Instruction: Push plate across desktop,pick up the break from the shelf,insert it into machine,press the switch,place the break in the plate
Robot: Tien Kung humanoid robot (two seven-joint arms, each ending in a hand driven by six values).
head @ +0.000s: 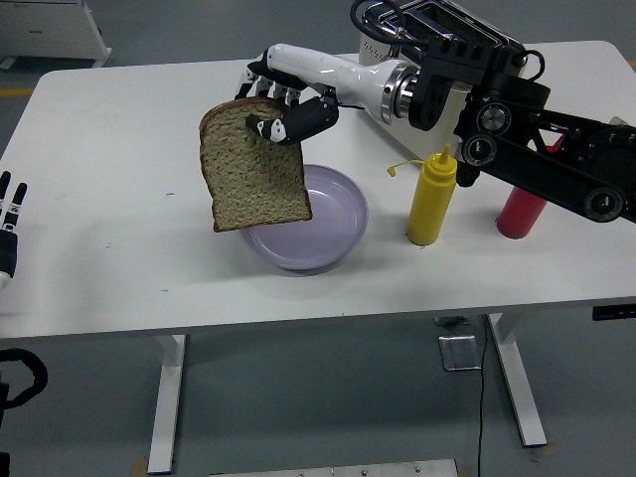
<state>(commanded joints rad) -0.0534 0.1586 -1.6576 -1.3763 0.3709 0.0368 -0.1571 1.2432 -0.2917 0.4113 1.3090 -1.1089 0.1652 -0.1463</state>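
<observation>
Layout on the table [119,159]. Centre of the frame: plate [333,231]. Above the plate's left part, in the air: slice of bread [253,169], hanging from the right hand [283,104], which reaches in from the upper right and pinches the slice's top edge in its fingers [268,127]. Right of the plate: a squeeze bottle [432,199]; further right, a second bottle [522,214], partly behind the arm. Upper right, behind both bottles: toaster [437,25]. Left edge of the frame: left hand [10,224].
</observation>
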